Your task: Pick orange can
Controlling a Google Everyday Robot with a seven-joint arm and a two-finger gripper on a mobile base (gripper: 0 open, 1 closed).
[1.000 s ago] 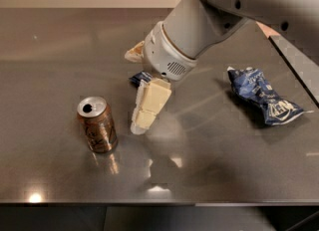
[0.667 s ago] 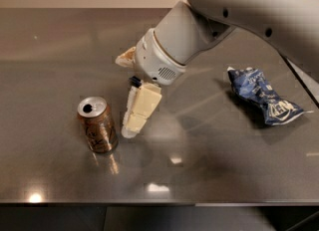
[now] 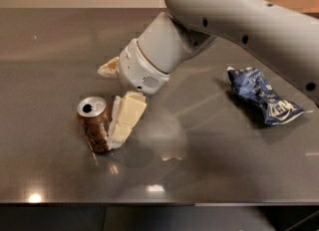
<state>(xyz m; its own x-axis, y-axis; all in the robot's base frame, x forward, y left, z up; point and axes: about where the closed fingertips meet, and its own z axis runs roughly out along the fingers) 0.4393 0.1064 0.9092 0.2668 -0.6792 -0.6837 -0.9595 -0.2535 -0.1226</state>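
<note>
A small brownish-orange drink can, the orange can (image 3: 93,125), is seen standing upright on a dark, glossy counter (image 3: 209,175), its silver top with a dark opening turned upward. The can's long axis is vertical, so its curved side is presented to anything that comes at it level with the counter. Just to the right of the can, the tool (image 3: 109,106) is held low at the end of a thick pale arm (image 3: 239,21) that reaches in from above and to the right of the can. The tool is seen released, with its two fingers spread apart. The nearer cream-coloured finger (image 3: 127,118) is set against the can's right side, touching it or very nearly so. The other finger (image 3: 108,67) is seen as a tan tip behind the can and slightly to its right. The can is therefore judged to lie at the left edge of the tool's opening rather than squarely between the fingers. A small shift of the tool toward the can's left is judged to be needed before the fingers can be closed across its round body. A wrinkled blue foil bag (image 3: 264,95) lies well apart, far to the right of the can, and is not involved.
</note>
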